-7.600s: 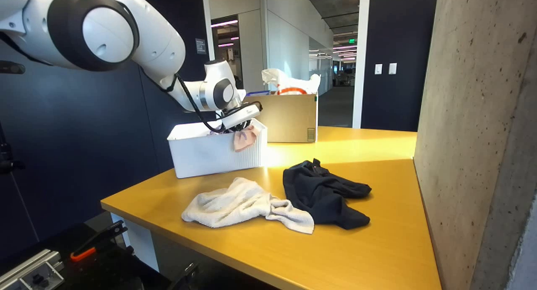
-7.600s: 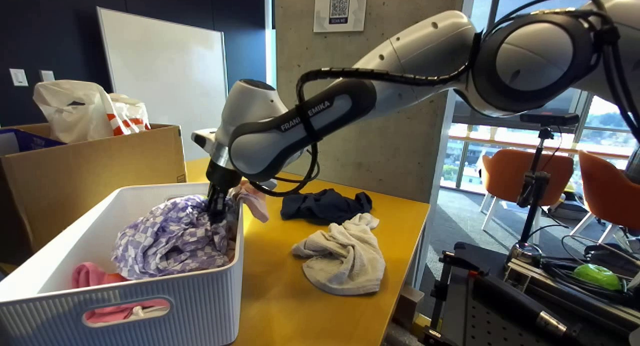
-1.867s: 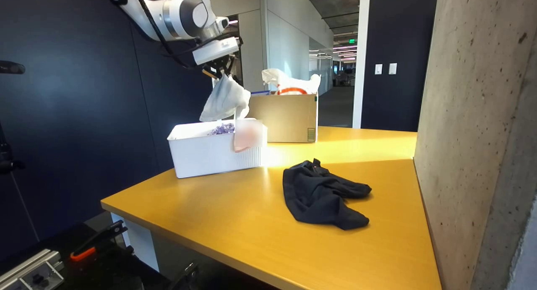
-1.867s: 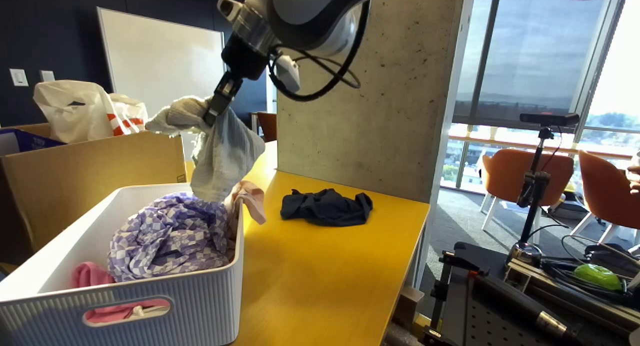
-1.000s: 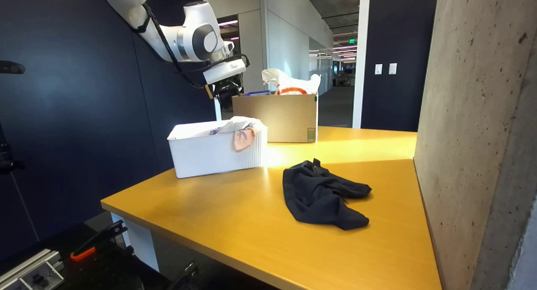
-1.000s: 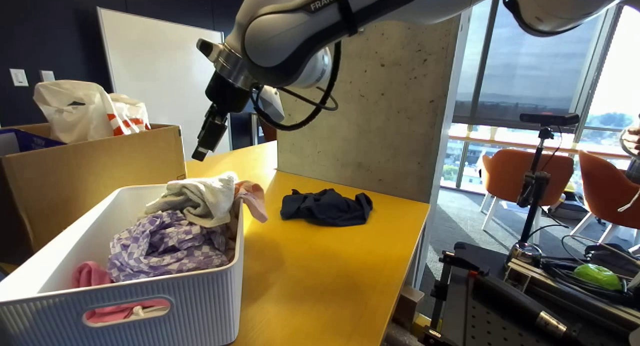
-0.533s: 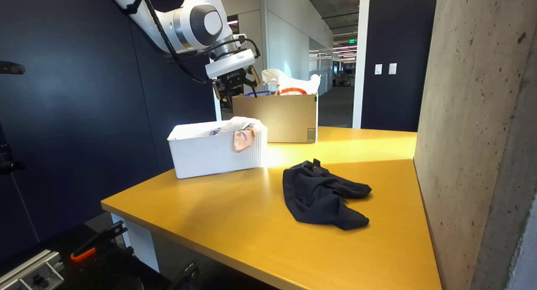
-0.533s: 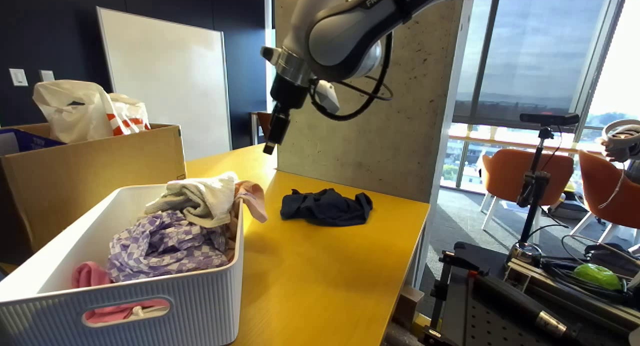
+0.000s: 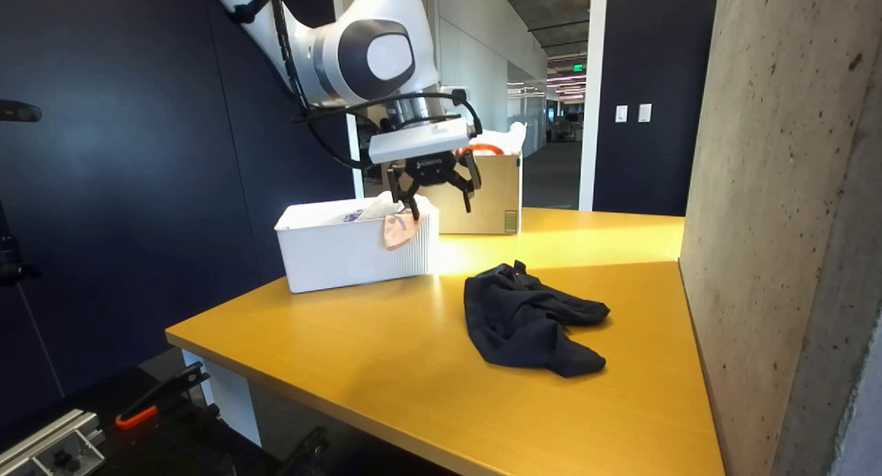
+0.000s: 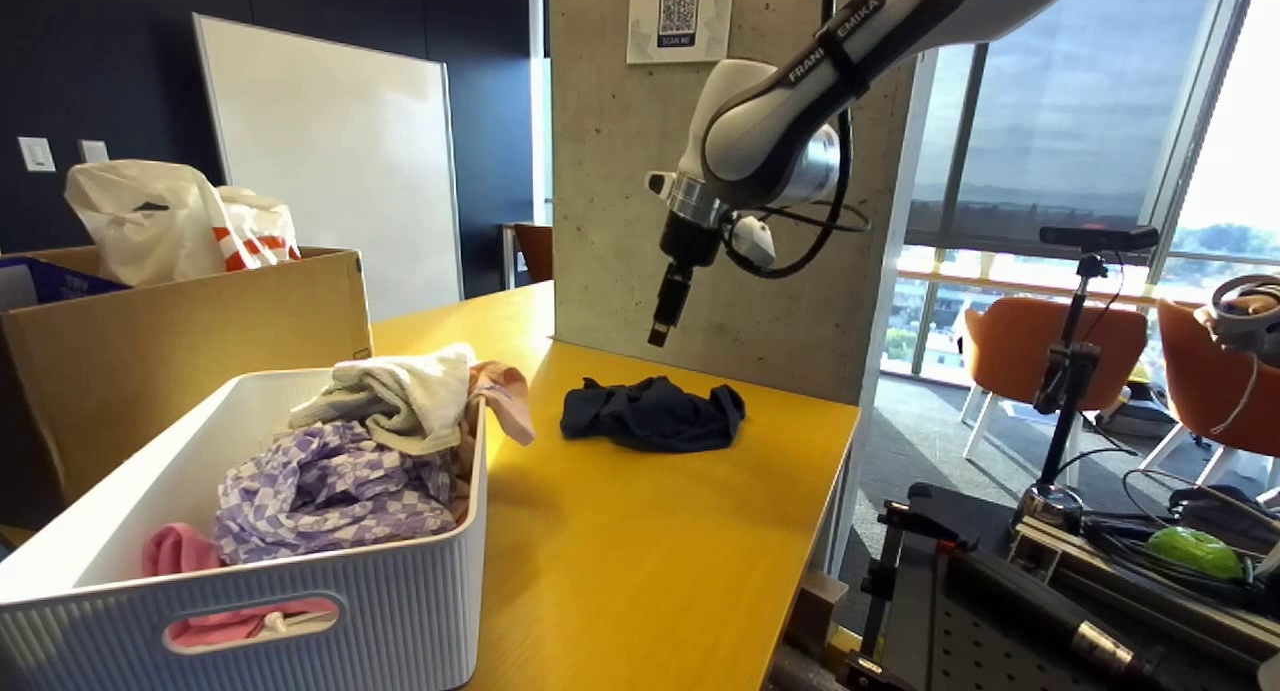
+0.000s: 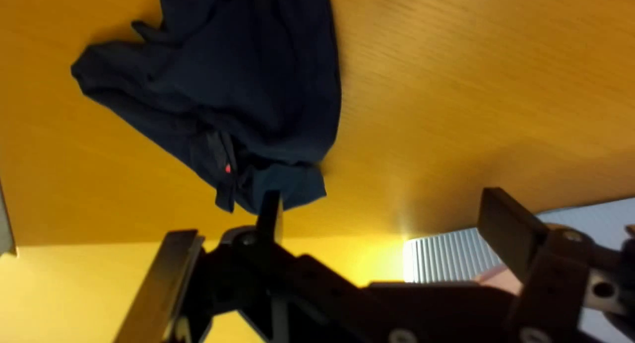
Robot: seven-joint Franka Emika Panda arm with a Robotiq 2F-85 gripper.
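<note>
My gripper hangs above the table with its jaws spread wide and nothing between them. In the wrist view, the fingertips stand far apart over the tabletop. A crumpled dark navy garment lies on the table, below the gripper and apart from it. The same garment fills the upper left of the wrist view. The white ribbed bin holds an off-white towel lying on a purple checkered cloth. A peach cloth drapes over the bin's rim, and a pink cloth shows inside.
Behind the bin stands a cardboard box with white plastic bags in it. A concrete pillar borders the yellow table. A black cart with tools stands beyond the table's edge.
The off-white towel was lifted from the table, carried over the bin and let go into it. The gripper has opened and moved away from the bin, over the table near the dark garment.
</note>
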